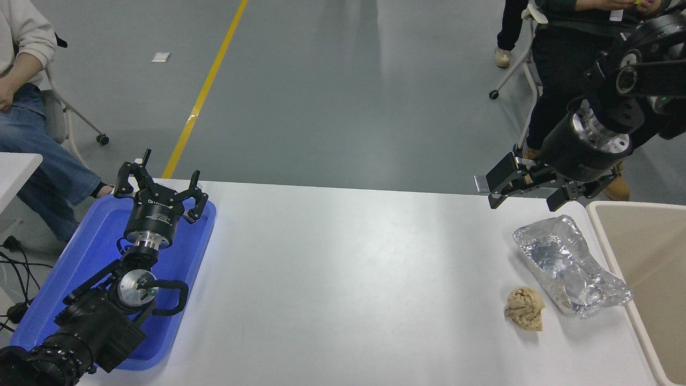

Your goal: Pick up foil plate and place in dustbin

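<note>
- Foil plate lies flat on the white counter, shiny and crumpled, just beside the dustbin's near wall.
- The dustbin is beige with a pale rim.
- A small tan paper ball sits on the other side of the foil plate from the dustbin, very close to it.
- The right end effector hangs in the air beyond the foil plate's far end, fingers spread wide, touching nothing.
- The left end effector rests over a blue tray, far across the counter from the dustbin, fingers spread too.
</note>
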